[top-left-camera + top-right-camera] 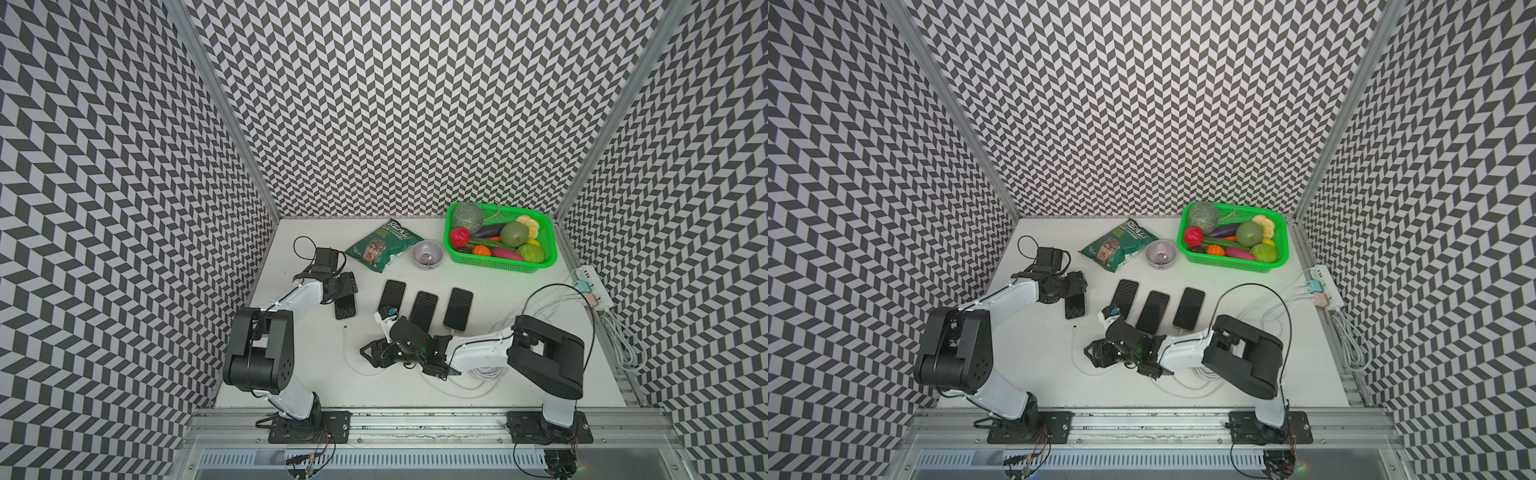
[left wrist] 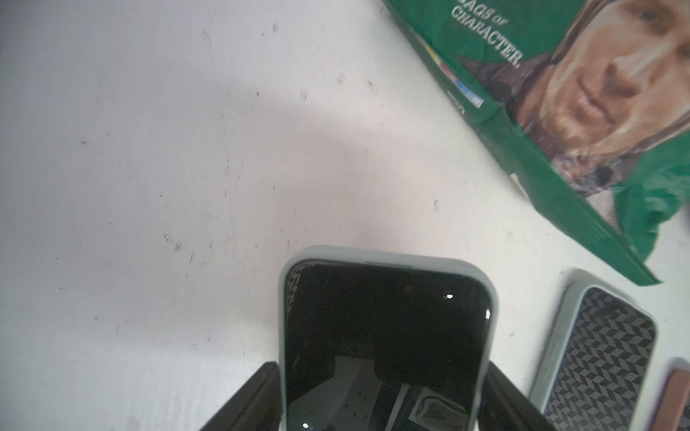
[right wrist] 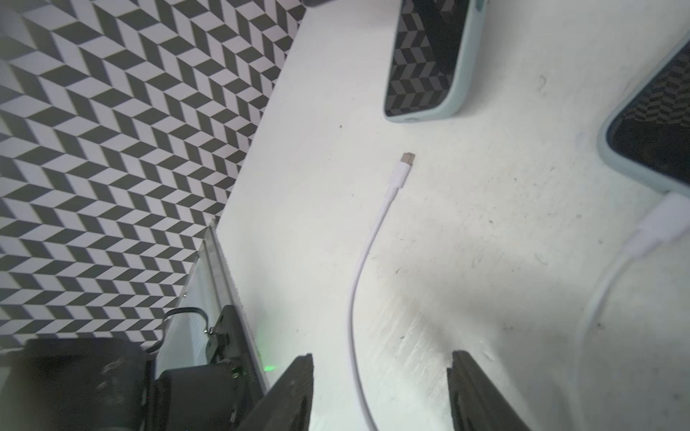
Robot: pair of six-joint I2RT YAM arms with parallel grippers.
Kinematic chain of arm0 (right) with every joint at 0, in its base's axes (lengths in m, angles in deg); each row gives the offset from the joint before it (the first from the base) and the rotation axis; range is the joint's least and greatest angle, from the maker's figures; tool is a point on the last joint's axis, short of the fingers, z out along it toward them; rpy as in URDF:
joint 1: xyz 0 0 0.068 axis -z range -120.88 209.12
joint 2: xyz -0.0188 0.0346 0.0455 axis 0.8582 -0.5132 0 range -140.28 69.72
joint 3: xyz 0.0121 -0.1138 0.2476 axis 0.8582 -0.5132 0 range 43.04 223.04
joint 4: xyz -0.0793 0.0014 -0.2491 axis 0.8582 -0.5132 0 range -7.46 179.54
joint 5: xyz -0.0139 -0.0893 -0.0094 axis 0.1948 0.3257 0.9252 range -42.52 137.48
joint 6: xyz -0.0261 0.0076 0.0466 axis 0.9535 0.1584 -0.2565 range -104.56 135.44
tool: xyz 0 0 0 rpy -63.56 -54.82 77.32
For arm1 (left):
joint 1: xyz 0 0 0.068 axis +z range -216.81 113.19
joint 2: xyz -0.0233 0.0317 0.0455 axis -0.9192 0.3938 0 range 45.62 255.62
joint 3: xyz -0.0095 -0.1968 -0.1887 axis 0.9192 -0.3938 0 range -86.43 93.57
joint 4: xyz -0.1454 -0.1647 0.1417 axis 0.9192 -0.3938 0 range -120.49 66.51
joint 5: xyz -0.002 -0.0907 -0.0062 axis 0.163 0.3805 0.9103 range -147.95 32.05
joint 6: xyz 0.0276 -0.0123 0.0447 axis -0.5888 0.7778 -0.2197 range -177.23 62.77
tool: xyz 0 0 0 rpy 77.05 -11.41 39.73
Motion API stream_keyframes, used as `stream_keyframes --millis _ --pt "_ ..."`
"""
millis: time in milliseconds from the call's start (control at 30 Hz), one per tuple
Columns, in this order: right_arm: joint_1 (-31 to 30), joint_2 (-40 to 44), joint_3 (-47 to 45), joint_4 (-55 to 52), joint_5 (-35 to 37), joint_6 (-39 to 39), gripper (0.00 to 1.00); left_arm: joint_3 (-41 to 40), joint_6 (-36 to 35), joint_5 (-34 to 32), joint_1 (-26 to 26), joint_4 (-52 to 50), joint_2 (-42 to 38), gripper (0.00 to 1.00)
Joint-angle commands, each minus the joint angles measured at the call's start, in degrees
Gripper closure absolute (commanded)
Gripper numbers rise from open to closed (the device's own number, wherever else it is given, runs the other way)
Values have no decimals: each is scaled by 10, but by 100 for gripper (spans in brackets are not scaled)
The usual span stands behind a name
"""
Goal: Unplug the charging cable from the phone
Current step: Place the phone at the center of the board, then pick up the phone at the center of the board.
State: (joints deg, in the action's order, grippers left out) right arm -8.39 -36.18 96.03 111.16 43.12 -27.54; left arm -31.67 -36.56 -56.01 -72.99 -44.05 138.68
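Observation:
A dark phone [image 1: 345,308] in a pale case lies at the left of the table. My left gripper [image 1: 341,291] is shut on the phone [image 2: 384,321], a finger [image 2: 257,395] pressed to each long side. A white charging cable [image 3: 367,242] lies loose on the table, its bare plug [image 3: 407,158] a short way from that phone's [image 3: 425,59] lower end. In both top views the plug [image 1: 345,328] [image 1: 1074,328] is free. My right gripper [image 3: 379,373] [image 1: 368,353] stands open low over the cable, which runs between its fingers untouched.
Three more phones [image 1: 391,296] [image 1: 424,308] [image 1: 458,308] lie in a row; one [image 3: 657,149] has a white cable plugged in. Behind are a green crisp bag [image 1: 380,245], a grey bowl [image 1: 427,254] and a green basket [image 1: 548,245] of produce. A power strip [image 1: 592,286] and coiled cables sit right.

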Motion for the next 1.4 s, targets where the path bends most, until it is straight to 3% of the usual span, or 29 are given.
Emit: stream_keyframes --millis 0,167,300,467,667,833,1133,1367 --pt "-11 58 -14 3 24 30 39 18 3 -20 7 -4 9 59" --pt "-12 112 -25 -30 32 57 37 22 3 -22 8 -12 22 39" --pt "-12 149 -35 -59 51 78 36 29 -3 -26 7 -23 31 16" --pt "-10 176 -47 -84 61 85 33 35 -7 -14 7 -32 32 1" --pt "-5 205 -70 -89 61 85 33 33 -5 -9 6 -31 15 0" --pt "1 227 -84 -97 100 74 28 34 -7 -5 -10 -30 -11 0" --pt "35 298 -137 -103 105 55 16 55 -25 -12 -93 -34 -48 0" --pt "64 357 -164 -124 108 58 0 115 -44 -48 -172 -64 -12 0"
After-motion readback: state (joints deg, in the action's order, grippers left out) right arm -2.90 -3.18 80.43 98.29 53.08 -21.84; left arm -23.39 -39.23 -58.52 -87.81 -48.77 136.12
